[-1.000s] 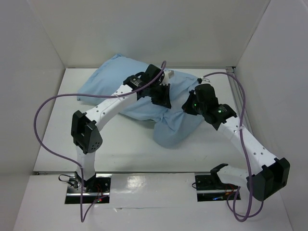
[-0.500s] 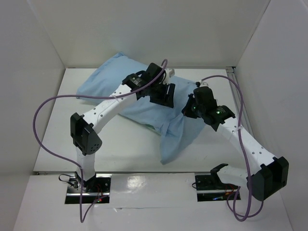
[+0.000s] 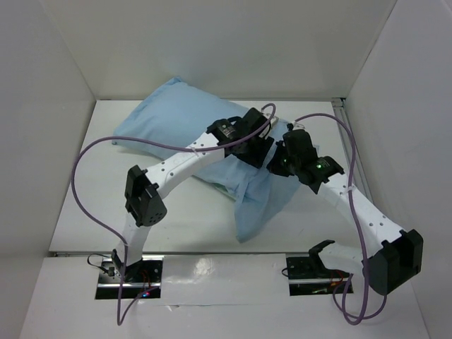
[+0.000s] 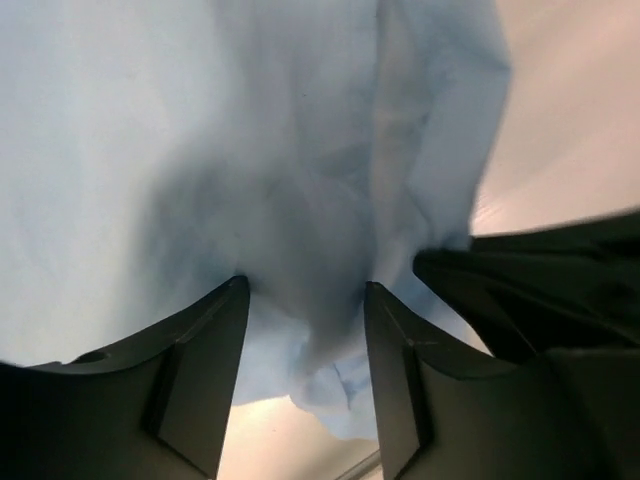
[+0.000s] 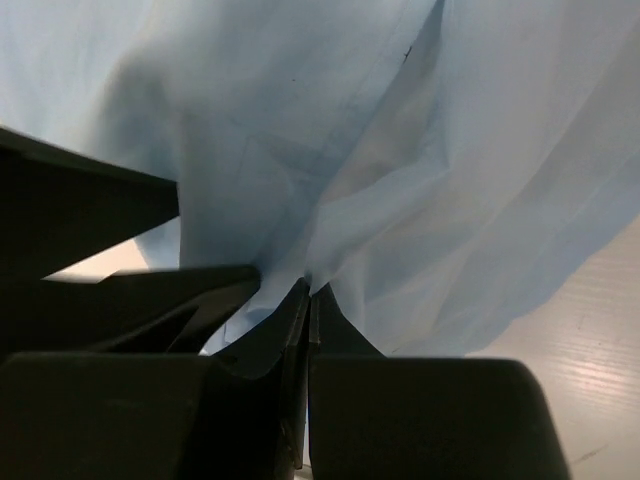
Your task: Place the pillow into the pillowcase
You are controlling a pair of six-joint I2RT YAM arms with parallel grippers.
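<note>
The light blue pillowcase (image 3: 173, 120) lies plump across the back of the table, and its loose end (image 3: 258, 205) trails toward the front. The pillow itself is hidden under the blue cloth. My left gripper (image 3: 260, 150) hovers over the middle of the pillowcase, right beside the right gripper (image 3: 277, 159). In the left wrist view the left gripper (image 4: 303, 300) stands open, with a bunched fold of the pillowcase (image 4: 300, 200) lying between its fingers. In the right wrist view the right gripper (image 5: 308, 288) is shut, pinching a fold of the pillowcase (image 5: 420, 180).
White walls (image 3: 56, 63) close in the table on the left, back and right. Purple cables (image 3: 85, 176) loop off both arms. A metal rail (image 3: 346, 134) runs along the right edge. The two wrists are nearly touching above the cloth.
The left gripper opened, let go of the cloth and swung right, close to the right gripper. The pillowcase's loose end dropped and spread toward the front. The right gripper stayed shut.
</note>
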